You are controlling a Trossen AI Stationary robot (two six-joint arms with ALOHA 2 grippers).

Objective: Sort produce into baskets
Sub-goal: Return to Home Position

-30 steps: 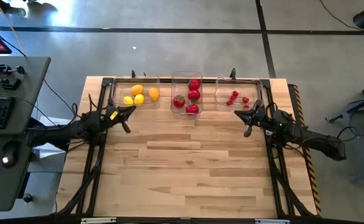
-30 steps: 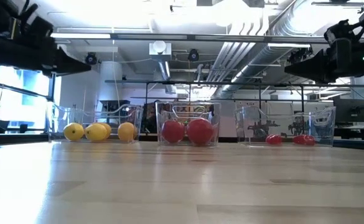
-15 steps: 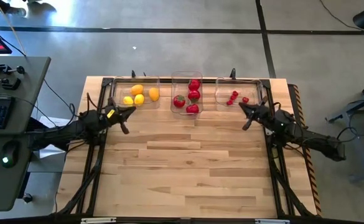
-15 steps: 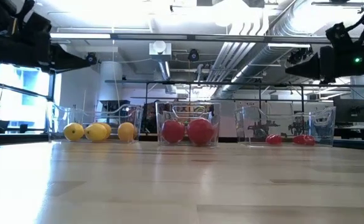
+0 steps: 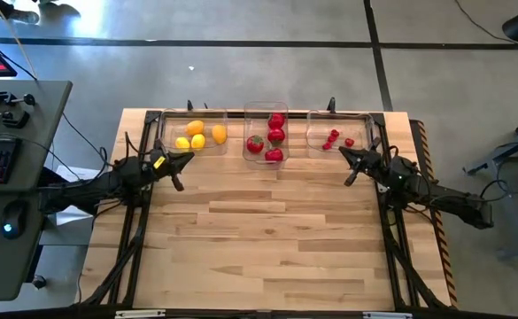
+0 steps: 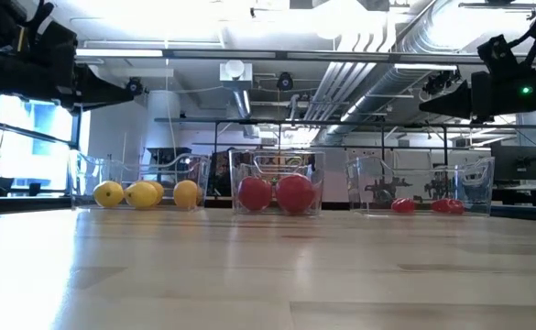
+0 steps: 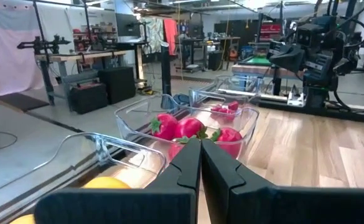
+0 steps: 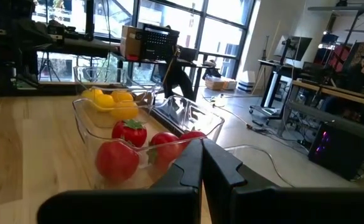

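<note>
Since all the produce lies inside three clear bins along the far edge of the wooden table, the middle bin serves as the marker for everything else. It holds four round red tomatoes, some green-topped, three in a loose line along its right side and one to their left. Just left of the middle bin stands the left bin, with four yellow-orange lemons gathered mostly in the half nearer the middle bin. Just right of the middle bin stands the right bin, with several small red pieces lying mostly on the side toward the middle bin. The three bins stand apart from one another, none touching.

The left gripper hangs to the left of the middle bin and a little nearer the table's front, just off the front edge of the left bin. Its fingers are clenched together with nothing between them. In the left wrist view they aim at the middle bin and its tomatoes.

The right gripper hangs to the right of the middle bin, mirroring the other, just off the front edge of the right bin. It too is clenched on nothing. In the right wrist view it looks across the middle bin to the lemons beyond. In the low view both arms sit higher than the middle bin's rim, clear of the tabletop.
</note>
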